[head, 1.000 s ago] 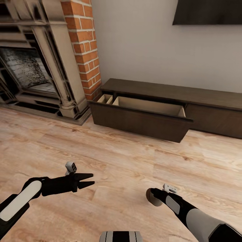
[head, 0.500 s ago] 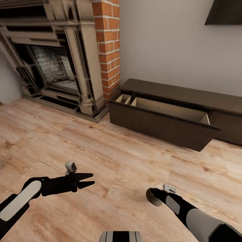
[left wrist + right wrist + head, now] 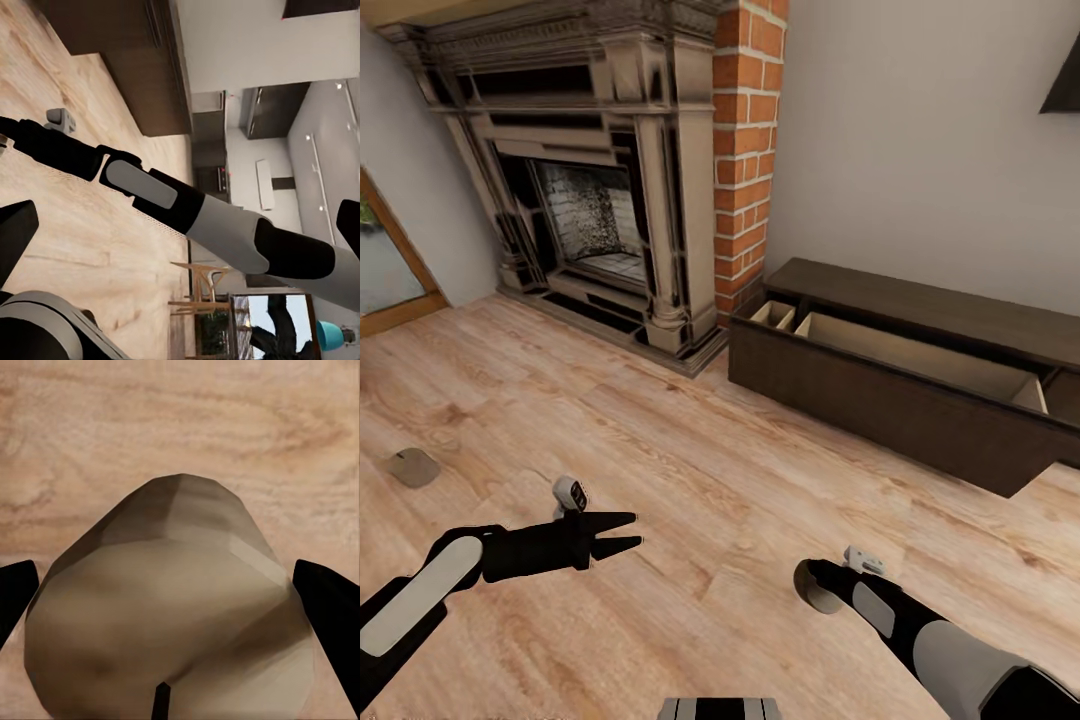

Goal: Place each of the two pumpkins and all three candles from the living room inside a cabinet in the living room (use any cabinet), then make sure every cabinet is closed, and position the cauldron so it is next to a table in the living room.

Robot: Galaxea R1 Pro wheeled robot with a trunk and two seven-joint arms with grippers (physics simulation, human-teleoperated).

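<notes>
The right arm (image 3: 172,206), black with grey and white covers, was seen stretched across the wood floor (image 3: 90,247). A small grey block (image 3: 60,120) was mounted near its wrist. The dark brown cabinet (image 3: 127,60) was seen beyond it, against a pale wall (image 3: 232,45). Farther off, dark grey cupboards (image 3: 270,112) and a wooden chair (image 3: 199,296) were visible.
</notes>
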